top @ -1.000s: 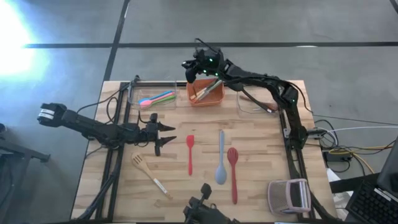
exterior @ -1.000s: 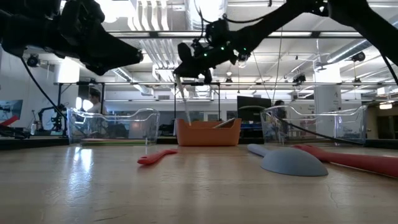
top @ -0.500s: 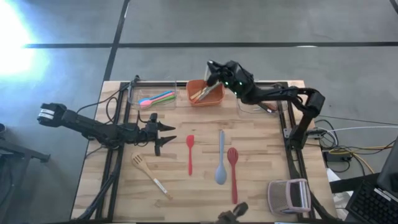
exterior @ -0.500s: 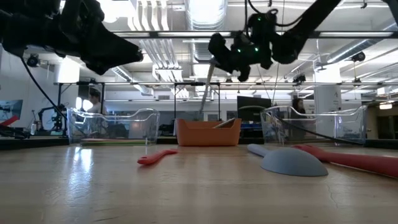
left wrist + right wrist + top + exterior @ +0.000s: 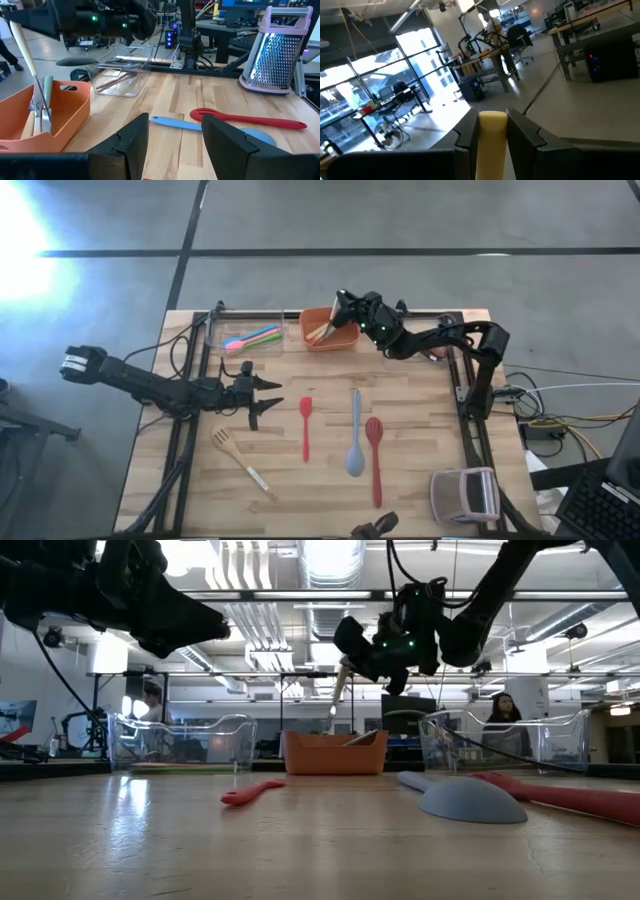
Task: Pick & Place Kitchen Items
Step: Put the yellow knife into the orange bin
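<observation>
My right gripper (image 5: 342,303) hangs over the orange bin (image 5: 322,338) at the table's far edge, shut on a pale wooden utensil (image 5: 338,690). The utensil slants down into the bin, which holds more utensils. My left gripper (image 5: 266,398) waits open above the table's left half, pointing at the loose items. A red spatula (image 5: 305,426), a grey-blue spoon (image 5: 355,442), a red slotted spoon (image 5: 375,452) and a wooden fork (image 5: 238,458) lie flat on the table. My right gripper pinches the pale utensil's handle (image 5: 492,131) between its two fingers. The fingers come level from the table's right side and lie across the handle. The utensil hangs slanted below them (image 5: 24,47), into the orange bin; whether its lower end touches anything in the bin does not show.
A clear bin (image 5: 243,338) at the far left holds pink, green and blue spoons. Another clear bin (image 5: 412,348) at the far right holds dark utensils. A pink-framed grater (image 5: 464,494) stands at the near right corner. A person (image 5: 502,708) sits in the room behind.
My right gripper has swung toward the table's right and near side and come lower, tipping up until it points level, still shut on the pale utensil. The utensil has gone with it, slanting the other way, its lower end now down inside the orange bin.
</observation>
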Robot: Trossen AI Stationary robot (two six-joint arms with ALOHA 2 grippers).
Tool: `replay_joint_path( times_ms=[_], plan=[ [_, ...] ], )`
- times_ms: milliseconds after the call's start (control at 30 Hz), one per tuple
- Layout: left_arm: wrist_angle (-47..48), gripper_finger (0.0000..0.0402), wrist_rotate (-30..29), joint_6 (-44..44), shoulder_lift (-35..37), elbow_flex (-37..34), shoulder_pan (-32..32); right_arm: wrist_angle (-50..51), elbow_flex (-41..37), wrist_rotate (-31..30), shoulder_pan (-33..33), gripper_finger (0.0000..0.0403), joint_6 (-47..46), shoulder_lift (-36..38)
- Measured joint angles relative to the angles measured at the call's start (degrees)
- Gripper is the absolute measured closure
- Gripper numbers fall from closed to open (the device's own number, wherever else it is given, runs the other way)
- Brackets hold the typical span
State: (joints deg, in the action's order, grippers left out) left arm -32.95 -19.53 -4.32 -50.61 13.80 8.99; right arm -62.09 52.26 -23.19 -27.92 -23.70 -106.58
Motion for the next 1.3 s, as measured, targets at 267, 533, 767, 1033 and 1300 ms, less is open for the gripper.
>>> replay_joint_path(
  times_ms=[267,533,767,1033,1300],
  plan=[
    [0.0,0.0216,0.0,0.0,0.0,0.0,0.0,0.6,0.1,-3.0,1.3,0.0339,0.0,-0.4],
    [0.0,0.0216,0.0,0.0,0.0,0.0,0.0,3.0,0.1,-8.7,3.4,0.0339,1.8,-0.4],
    [0.0,0.0216,0.0,0.0,0.0,0.0,0.0,7.9,0.1,-11.9,3.6,0.0339,2.9,-0.4],
    [0.0,0.0216,0.1,0.0,0.0,0.0,0.0,10.8,0.4,-14.5,2.6,0.0339,3.8,-0.3],
    [0.0,0.0216,0.1,0.0,0.0,0.0,0.0,15.5,0.6,-14.7,1.0,0.0339,4.0,-0.1]
  ],
)
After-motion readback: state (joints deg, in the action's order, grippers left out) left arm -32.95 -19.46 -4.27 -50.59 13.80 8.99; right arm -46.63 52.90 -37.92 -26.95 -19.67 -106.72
